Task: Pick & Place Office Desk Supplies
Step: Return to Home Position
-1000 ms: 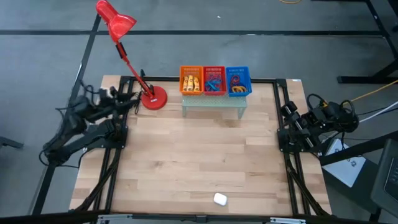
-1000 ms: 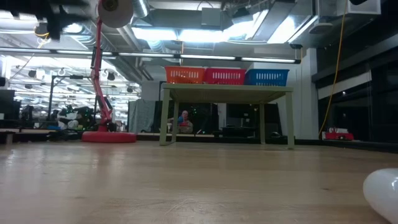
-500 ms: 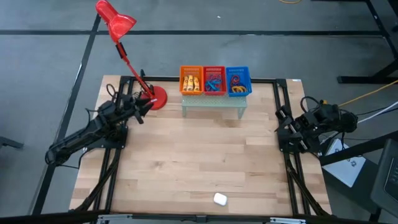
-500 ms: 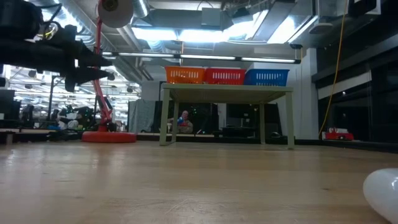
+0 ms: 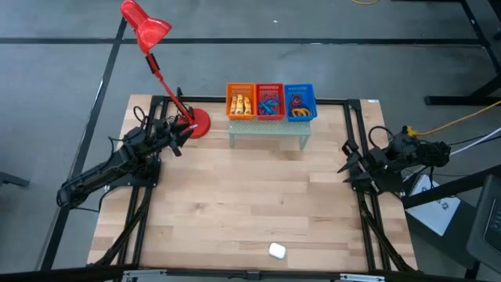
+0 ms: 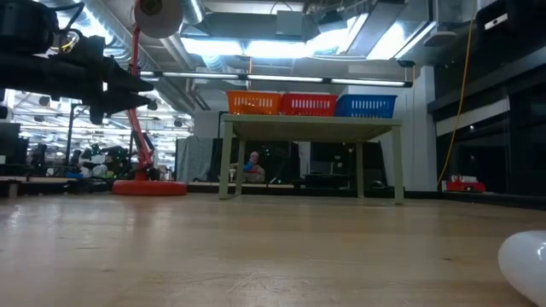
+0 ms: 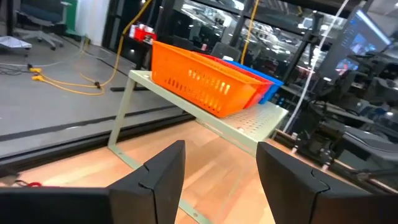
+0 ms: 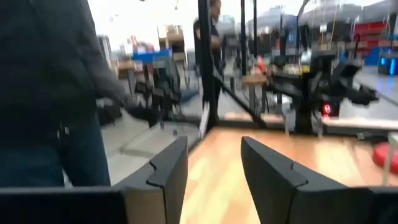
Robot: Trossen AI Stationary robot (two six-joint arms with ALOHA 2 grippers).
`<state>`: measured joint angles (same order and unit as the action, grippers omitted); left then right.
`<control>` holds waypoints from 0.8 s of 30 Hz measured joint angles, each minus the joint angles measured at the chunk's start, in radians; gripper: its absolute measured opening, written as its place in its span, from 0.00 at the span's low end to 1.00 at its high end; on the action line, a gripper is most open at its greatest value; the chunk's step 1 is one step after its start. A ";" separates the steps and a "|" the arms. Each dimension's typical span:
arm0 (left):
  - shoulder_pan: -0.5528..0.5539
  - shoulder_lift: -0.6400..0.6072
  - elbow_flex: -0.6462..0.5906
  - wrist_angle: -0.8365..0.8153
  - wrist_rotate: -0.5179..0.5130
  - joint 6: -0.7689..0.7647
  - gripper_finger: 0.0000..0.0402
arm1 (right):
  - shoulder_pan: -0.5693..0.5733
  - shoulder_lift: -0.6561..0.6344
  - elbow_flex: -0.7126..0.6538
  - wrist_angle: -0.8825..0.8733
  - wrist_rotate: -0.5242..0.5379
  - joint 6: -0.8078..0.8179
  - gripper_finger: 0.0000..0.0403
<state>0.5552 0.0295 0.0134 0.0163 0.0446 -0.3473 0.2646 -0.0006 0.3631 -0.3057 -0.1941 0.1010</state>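
Three baskets stand in a row on the pale green mesh riser (image 5: 270, 128) at the far edge of my wooden table (image 5: 250, 211): orange mesh basket (image 5: 232, 103) holding stubby yellow tubes (image 5: 241, 104), red mesh basket (image 5: 270, 88), blue mesh basket (image 5: 309, 102). Left pincer (image 5: 185, 129) hovers near the far left corner, part open and empty. Right pincer (image 5: 346, 166), by the right edge, is likewise part open, holding nothing. I judge placing yet to start; next, reach the right arm out over the table.

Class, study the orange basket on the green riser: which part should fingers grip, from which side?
On the orange basket, probably the rim of its free long wall, from above on the lamp side: the red basket abuts its other wall, and its top is open.
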 joint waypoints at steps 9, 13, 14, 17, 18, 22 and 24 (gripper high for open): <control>0.000 0.007 -0.001 0.010 0.061 -0.001 0.48 | 0.000 0.002 -0.351 0.538 -0.004 0.122 0.37; 0.000 0.007 -0.002 0.010 0.060 0.008 0.48 | 0.000 0.009 -0.327 0.549 0.041 0.060 0.37; 0.000 0.007 -0.002 0.010 0.060 0.019 0.48 | 0.000 0.009 -0.326 0.543 0.053 0.043 0.37; 0.000 0.007 -0.002 0.010 0.054 0.045 0.49 | 0.000 0.009 -0.325 0.508 0.121 0.025 0.37; 0.000 0.008 -0.002 0.010 0.052 0.045 0.49 | 0.000 0.010 -0.325 0.487 0.154 0.025 0.37; 0.000 0.008 -0.002 0.009 0.048 0.045 0.49 | 0.000 0.012 -0.325 0.418 0.291 0.053 0.37; 0.000 0.008 -0.002 0.009 0.048 0.045 0.49 | 0.000 0.012 -0.325 0.393 0.339 0.063 0.37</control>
<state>0.5552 0.0372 0.0113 0.0257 0.0921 -0.3021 0.2646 0.0118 0.0380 0.0878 0.1451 0.1640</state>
